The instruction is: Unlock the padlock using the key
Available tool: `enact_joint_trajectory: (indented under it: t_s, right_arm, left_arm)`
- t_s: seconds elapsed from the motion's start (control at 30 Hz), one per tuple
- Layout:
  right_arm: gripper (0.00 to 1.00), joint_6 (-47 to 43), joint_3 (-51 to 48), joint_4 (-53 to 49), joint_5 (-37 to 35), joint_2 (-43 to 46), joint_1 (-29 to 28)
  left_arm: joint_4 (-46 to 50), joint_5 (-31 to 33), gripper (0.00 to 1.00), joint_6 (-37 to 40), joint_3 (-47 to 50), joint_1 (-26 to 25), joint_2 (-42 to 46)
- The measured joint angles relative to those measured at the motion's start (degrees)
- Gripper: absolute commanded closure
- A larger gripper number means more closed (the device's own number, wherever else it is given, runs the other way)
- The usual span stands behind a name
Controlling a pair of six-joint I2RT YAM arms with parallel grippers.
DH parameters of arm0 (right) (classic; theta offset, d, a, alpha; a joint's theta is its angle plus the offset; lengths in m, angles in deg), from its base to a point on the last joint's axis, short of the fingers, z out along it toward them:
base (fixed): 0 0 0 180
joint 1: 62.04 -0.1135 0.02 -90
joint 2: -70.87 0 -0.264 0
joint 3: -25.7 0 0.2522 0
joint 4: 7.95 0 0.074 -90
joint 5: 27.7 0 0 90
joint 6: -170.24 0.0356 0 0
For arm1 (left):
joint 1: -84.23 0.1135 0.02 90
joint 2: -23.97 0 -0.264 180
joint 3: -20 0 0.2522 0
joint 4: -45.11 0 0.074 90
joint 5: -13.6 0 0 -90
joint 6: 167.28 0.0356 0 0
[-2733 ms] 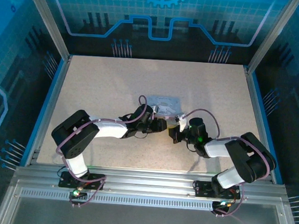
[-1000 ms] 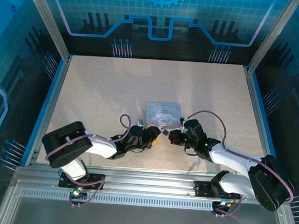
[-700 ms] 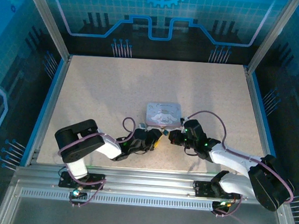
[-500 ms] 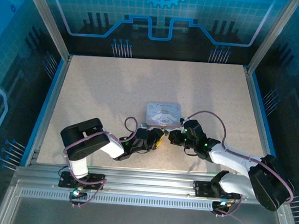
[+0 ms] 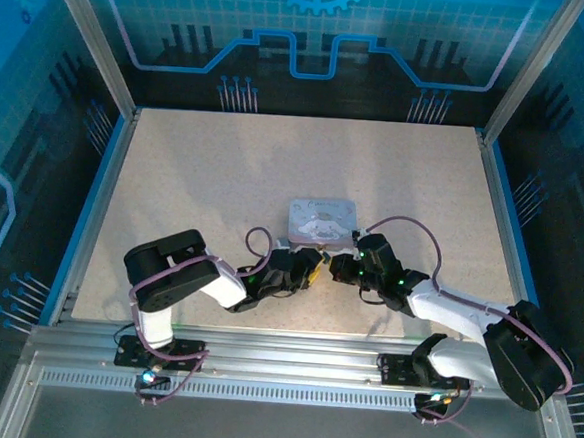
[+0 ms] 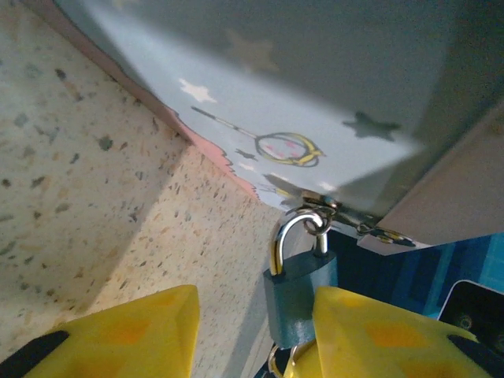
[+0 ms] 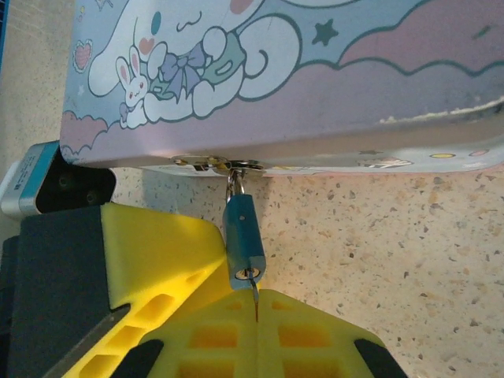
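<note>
Two grippers meet at the near edge of the tin (image 5: 322, 221), where the padlock (image 7: 244, 240) hangs from its clasp (image 7: 216, 164). Right wrist view: right gripper (image 7: 256, 315) pinches the key (image 7: 254, 298), tip at the keyhole (image 7: 250, 274); left wrist view: left gripper (image 6: 252, 323) spread, padlock touching one pad (image 6: 378, 331).

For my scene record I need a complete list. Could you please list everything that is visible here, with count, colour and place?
tin: one, lilac-blue with a white cartoon character, on the table just beyond both grippers.
padlock: one, blue-grey body with a silver shackle, hooked through the tin's latch.
key: one, thin and dark, its tip at the padlock's keyhole.
table: one, speckled beige, under everything.
left gripper: one, yellow fingers, open, the padlock between them and close against one finger.
right gripper: one, yellow fingers, shut on the key.
</note>
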Motion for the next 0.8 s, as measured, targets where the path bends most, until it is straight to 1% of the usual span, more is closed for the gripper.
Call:
enact_joint_trajectory:
  t_s: [0.23, 0.33, 0.47, 0.7, 0.73, 0.8]
  right_arm:
    - [1.00, 0.2, 0.0, 0.0, 0.2, -0.1, -0.3]
    - [1.00, 0.4, 0.0, 0.0, 0.2, -0.2, -0.3]
    - [1.00, 0.4, 0.2, 0.0, 0.2, -0.2, -0.3]
    - [1.00, 0.8, 0.2, 0.0, -0.1, -0.3, -0.3]
    - [0.99, 0.9, 0.3, 0.0, -0.1, -0.3, -0.3]
    - [0.93, 0.9, 0.3, 0.0, -0.1, -0.3, -0.3]
  left_arm:
    - [-0.4, 1.3, 0.57, 0.0, -1.5, 0.2, -0.2]
    - [-0.7, 1.5, 0.62, -0.1, -2.4, 0.4, -1.1]
    - [-0.9, 1.5, 0.74, -0.1, -2.7, 0.4, -1.9]
    - [-0.9, 1.9, 0.80, 0.0, -2.7, 0.4, -1.9]
    - [-0.9, 1.9, 0.82, 0.0, -2.7, 0.4, -1.9]
    - [-0.9, 1.9, 0.83, 0.0, -2.7, 0.4, -1.9]
